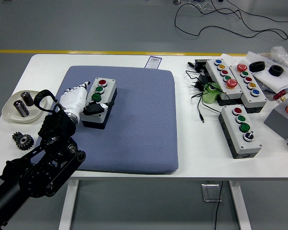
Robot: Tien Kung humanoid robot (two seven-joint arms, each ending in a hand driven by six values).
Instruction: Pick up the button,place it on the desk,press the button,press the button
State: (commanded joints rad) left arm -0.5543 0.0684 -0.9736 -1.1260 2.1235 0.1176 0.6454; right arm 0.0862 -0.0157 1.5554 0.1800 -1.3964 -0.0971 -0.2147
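Note:
A grey button box (100, 101) with a red button, two green buttons and a black base stands on the blue mat (134, 124) at its left part. My left hand (83, 101), white with black thumb, is wrapped around the box's left side, its thumb lying over the near end of the top and its fingers along the far left side. The box rests on the mat. My right hand is out of sight.
A dish (15, 108) with two black cylinders and a gear (23, 140) lie left of the mat. At right stand three more button boxes (240, 129), cables (199, 91), a green object (212, 93), black rings and a grey block (281, 120).

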